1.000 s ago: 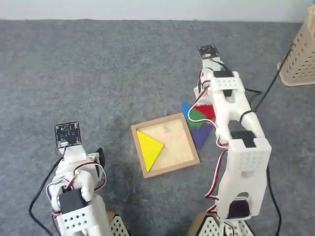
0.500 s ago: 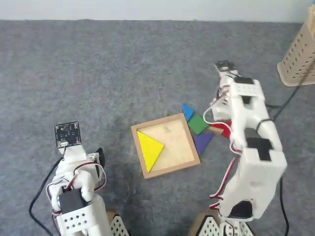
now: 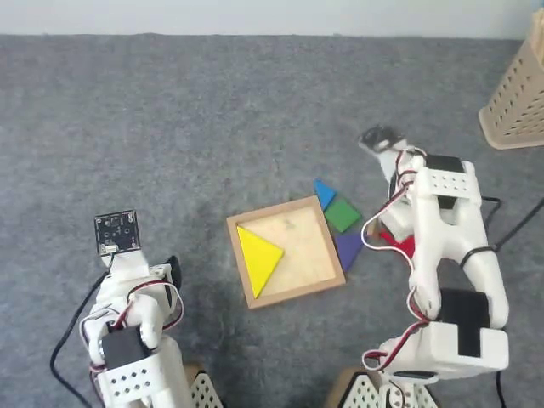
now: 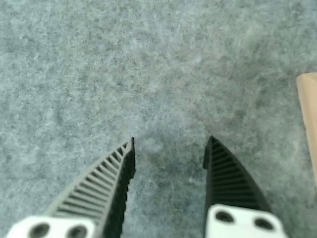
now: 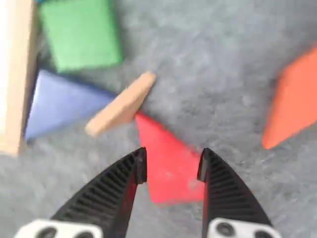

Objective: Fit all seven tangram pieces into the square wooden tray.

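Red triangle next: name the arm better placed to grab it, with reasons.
Right. The right end effector hangs open directly over the red triangle; the left end effector is over bare carpet, across the wooden tray.

Square wooden tray (image 3: 302, 242): flat, turned slightly askew. Yellow triangle (image 3: 257, 255): flat inside, at the tray's 9 o'clock side. Outside: blue triangle (image 3: 324, 191) at 1 o'clock, green square (image 3: 342, 214) at 2, purple triangle (image 3: 348, 248) at 3, against the rim. Beyond at 3: tan piece (image 5: 121, 104), red triangle (image 5: 168, 166), orange piece (image 5: 292, 106).
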